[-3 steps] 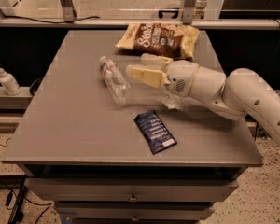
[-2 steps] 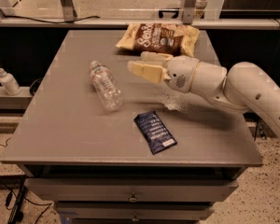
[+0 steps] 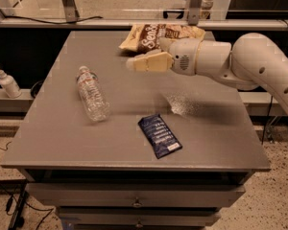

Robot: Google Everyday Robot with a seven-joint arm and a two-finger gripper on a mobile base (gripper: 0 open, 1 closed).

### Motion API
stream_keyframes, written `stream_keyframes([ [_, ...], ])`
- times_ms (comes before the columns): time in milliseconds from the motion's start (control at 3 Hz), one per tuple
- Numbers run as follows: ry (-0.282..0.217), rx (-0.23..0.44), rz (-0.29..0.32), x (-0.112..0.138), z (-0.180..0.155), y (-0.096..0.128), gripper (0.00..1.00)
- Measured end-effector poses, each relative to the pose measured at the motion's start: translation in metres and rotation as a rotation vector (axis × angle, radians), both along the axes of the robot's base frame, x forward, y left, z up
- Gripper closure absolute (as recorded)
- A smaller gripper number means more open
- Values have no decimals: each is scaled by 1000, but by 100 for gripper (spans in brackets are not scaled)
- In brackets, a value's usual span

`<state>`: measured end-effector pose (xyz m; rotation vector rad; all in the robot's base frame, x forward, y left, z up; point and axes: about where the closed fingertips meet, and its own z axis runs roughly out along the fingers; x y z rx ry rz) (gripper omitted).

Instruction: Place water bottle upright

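The gripper (image 3: 143,56) is hovering over the back-middle of the flat grey table (image 3: 216,138). Its blocky cream fingers (image 3: 151,62) are sitting apart with nothing between them, on the end of a smooth white rounded arm. The water bottle (image 3: 92,94) is lying on its side well to the left, clear ribbed plastic, cap pointing away. A glossy dark blue packet (image 3: 159,135) is lying flat nearer the front. A crinkly brown snack bag (image 3: 153,36) is sitting right behind the gripper.
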<state>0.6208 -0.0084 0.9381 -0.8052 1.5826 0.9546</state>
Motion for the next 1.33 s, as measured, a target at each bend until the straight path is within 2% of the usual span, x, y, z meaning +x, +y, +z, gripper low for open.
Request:
stream_keyframes([
  [667, 112, -139, -5, 23, 3, 31, 0],
  [1333, 249, -337, -38, 31, -21, 70, 0],
])
